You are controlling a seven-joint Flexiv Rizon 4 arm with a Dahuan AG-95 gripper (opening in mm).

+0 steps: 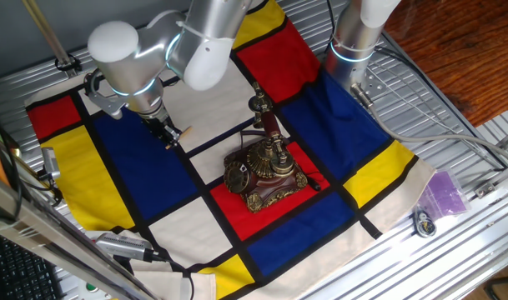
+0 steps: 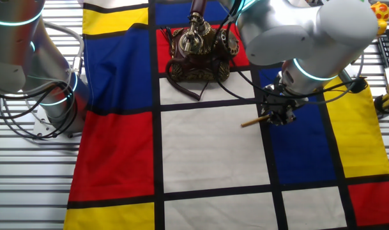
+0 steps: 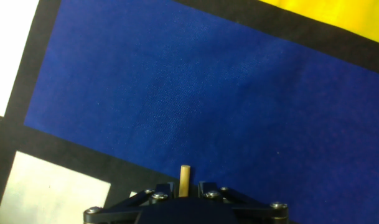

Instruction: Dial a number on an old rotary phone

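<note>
The old rotary phone (image 1: 262, 171) stands on the red square of the checked cloth, dark bronze with a reddish body, its round dial (image 1: 237, 175) facing front-left and its handset on the upright cradle. It also shows at the top of the other fixed view (image 2: 197, 48). My gripper (image 1: 168, 133) hovers over the blue square left of the phone, well apart from it. It is shut on a thin light wooden stick (image 2: 253, 121). In the hand view the stick's end (image 3: 185, 179) pokes out between the gripper's fingers above blue cloth.
My silver arm's base (image 1: 354, 42) stands at the back right of the cloth. A purple bag (image 1: 444, 193) and a small round metal part (image 1: 424, 223) lie on the slatted metal table at the right. Cables run along the table edges.
</note>
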